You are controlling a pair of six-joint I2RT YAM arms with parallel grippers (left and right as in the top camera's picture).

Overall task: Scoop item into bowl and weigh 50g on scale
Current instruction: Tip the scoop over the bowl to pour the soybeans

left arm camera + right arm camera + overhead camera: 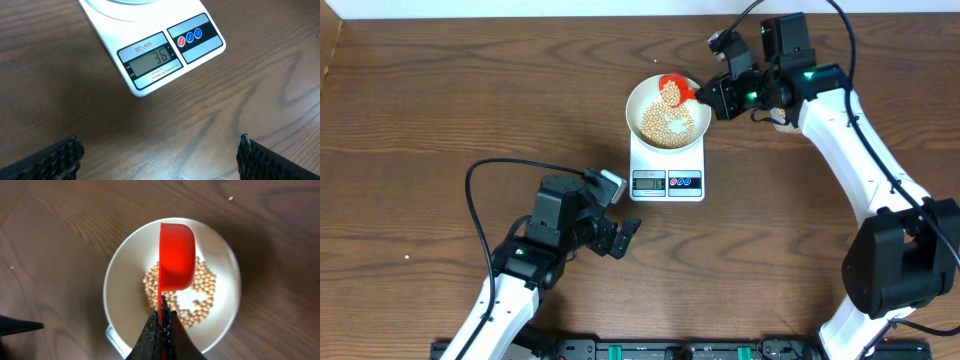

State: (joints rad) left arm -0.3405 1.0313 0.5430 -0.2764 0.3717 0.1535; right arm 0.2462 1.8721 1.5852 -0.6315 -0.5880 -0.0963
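Beans (pixel 667 125) sit in a loose heap at the bottom of the white bowl (pixel 638 100), and the bowl stands squarely on the scale (pixel 667 183) near the middle of the wooden table (pixel 440 100). Over on the right, the right gripper (pixel 705 95) has its fingers pinched tight on the thin handle of a red scoop (pixel 176 255), and the wrist view shows that clamp clearly, both dark fingers pressed against the handle with no gap. The scoop hangs above the far part of the bowl, inside its rim, rolled onto its side so that the straight edge of its mouth faces one way and its rounded back the other. Whether anything is inside the scoop I cannot tell for sure. Beneath it the beans cover only the centre of the bowl floor, with bare white showing all round them and a small bare patch in the heap. Down at the near side of the table, the left gripper (pixel 160 160) hovers just in front of the scale with its fingers (pixel 55 160) spread wide apart, holding nothing and touching nothing. Its camera looks straight at the grey display (pixel 150 61), which reads 36, with the round red and blue buttons (pixel 190 38) just beside it.
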